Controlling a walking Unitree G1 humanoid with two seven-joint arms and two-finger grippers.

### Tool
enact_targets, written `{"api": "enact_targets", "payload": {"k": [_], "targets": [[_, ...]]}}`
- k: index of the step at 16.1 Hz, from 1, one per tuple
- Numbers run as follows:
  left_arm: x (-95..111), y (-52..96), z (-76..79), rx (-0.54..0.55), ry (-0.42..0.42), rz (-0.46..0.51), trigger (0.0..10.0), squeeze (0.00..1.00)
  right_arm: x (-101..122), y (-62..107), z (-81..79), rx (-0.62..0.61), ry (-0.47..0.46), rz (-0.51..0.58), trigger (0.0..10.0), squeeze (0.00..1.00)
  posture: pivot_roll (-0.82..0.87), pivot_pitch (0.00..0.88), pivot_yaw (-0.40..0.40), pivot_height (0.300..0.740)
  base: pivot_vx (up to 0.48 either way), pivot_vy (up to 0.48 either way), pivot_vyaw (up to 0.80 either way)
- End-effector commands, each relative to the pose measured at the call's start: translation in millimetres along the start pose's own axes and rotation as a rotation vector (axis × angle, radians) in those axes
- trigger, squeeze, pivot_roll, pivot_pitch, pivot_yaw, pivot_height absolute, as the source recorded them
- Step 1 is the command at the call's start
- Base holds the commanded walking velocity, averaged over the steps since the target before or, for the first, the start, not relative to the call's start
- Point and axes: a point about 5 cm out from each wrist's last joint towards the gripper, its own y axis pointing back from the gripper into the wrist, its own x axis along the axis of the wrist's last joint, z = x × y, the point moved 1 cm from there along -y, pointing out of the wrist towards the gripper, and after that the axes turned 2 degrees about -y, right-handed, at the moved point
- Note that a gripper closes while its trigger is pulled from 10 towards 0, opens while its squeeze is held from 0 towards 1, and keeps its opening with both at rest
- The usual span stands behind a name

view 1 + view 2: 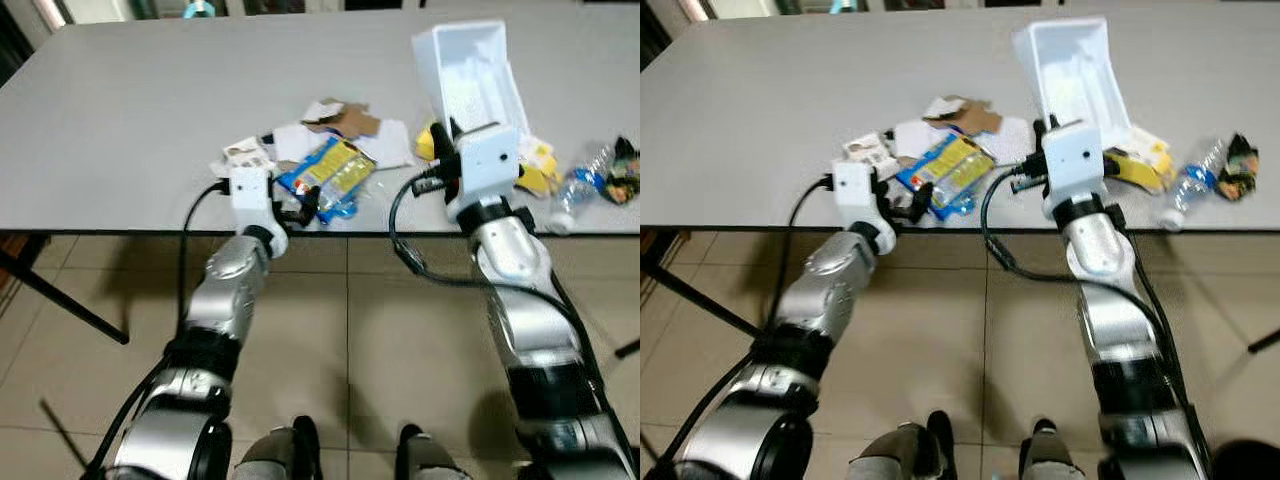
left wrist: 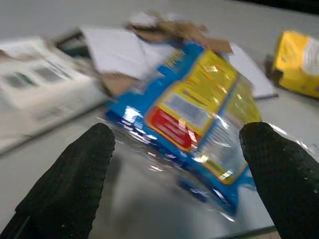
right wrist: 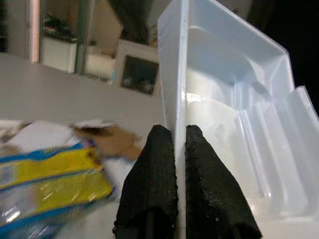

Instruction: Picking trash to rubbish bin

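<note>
snack bag (image 2: 199,119) blue, yellow, red | tray (image 3: 234,99) white | table (image 1: 150,120) grey | fingers (image 2: 70,184) black

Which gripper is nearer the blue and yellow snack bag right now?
Left. The left gripper sits open at the near edge of the blue and yellow snack bag, fingers either side. The right gripper is off to its right, shut on the white plastic tray.
</note>
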Motion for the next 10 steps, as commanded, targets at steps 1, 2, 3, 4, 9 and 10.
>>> {"api": "enact_targets", "payload": {"k": [1, 2, 3, 4, 9, 10], "targets": [[-3.3, -0.7, -1.8, 0.005, -0.002, -0.019, 10.0, 0.0, 6.9, 2.1, -5.0, 0.045, -0.017, -0.003, 10.0, 0.0, -0.24, 0.273, 0.155, 0.74, 0.0, 0.0, 0.0], [-3.9, -2.5, -1.9, 0.003, 0.003, -0.022, 10.0, 0.0, 8.4, 7.7, -2.4, 0.066, 0.002, -0.034, 10.0, 0.0, -0.25, 0.28, 0.157, 0.74, 0.0, 0.0, 0.0], [-4.5, -4.2, -1.5, 0.001, 0.025, -0.026, 10.0, 0.0, 8.8, 15.0, 3.4, 0.083, 0.026, -0.062, 10.0, 0.0, -0.26, 0.292, 0.158, 0.74, 0.0, 0.0, 0.0], [-4.9, -4.8, -1.4, 0.0, 0.033, -0.028, 10.0, 0.0, 8.8, 17.8, 5.2, 0.09, 0.032, -0.073, 10.0, 0.0, -0.26, 0.292, 0.158, 0.74, 0.0, 0.0, 0.0], [-10.3, -9.8, -3.2, -0.005, 0.04, -0.057, 10.0, 0.0, 9.2, 31.0, 3.1, 0.106, 0.024, -0.14, 10.0, 0.0, -0.28, 0.311, 0.164, 0.74, 0.0, 0.0, 0.0], [-9.6, -11.3, -4.0, -0.004, 0.027, -0.061, 10.0, 0.0, 9.4, 32.5, 0.7, 0.112, 0.02, -0.149, 10.0, 0.0, -0.27, 0.31, 0.166, 0.74, 0.0, 0.0, 0.0]]}}
